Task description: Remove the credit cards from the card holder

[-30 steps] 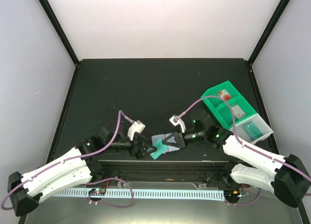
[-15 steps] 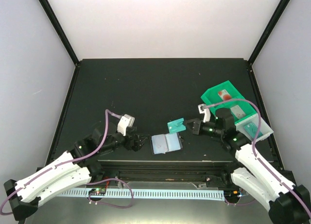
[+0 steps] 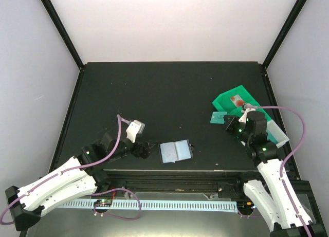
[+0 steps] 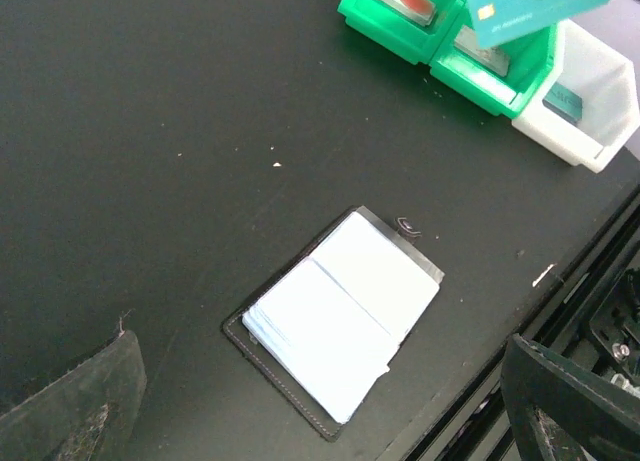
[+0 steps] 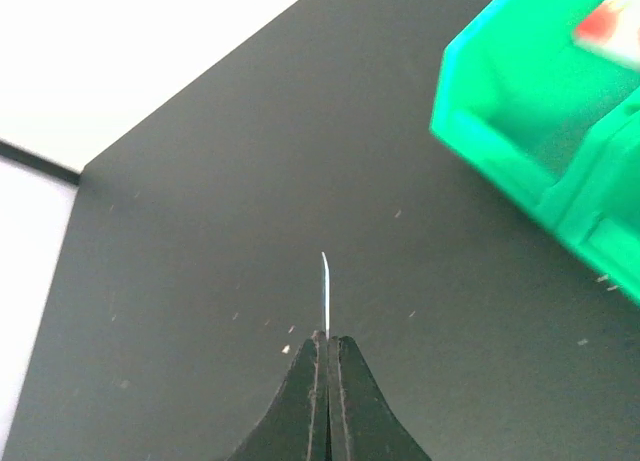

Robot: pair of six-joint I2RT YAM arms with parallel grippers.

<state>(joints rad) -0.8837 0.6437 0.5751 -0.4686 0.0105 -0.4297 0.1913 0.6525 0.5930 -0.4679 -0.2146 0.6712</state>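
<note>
Right gripper (image 5: 325,337): jaws pressed together on the near end of a teal card (image 5: 325,289). The wrist view sees the card edge-on and upright. It is in the air just short of the green tray (image 3: 224,100), at its near corner.

Left gripper (image 3: 149,147): fingers spread wide, nothing between them. Well apart from the tray, high over the table (image 3: 154,93).

Card holder (image 4: 335,326): lies unfolded and flat, pale inner side up, between the left gripper and the tray, nearer the gripper. Nothing touches it. Cannot tell whether more cards sit under the pale faces.

Risks, as I judge them:
- The grip takes only one end, so the card could pivot or slip if it brushes the tray wall.
- Released too soon, it lands on the table beside the tray, not in a compartment.
- The holder is unpinned, so a later pull on a tight card may drag it.

Containers:
- Far tray compartment: red-marked item (image 3: 237,99).
- Middle compartment: pale grey item (image 4: 470,53), partly hidden.
- White bin (image 4: 600,76) touching the tray's end: small teal piece (image 4: 566,101), likely a card.
</note>
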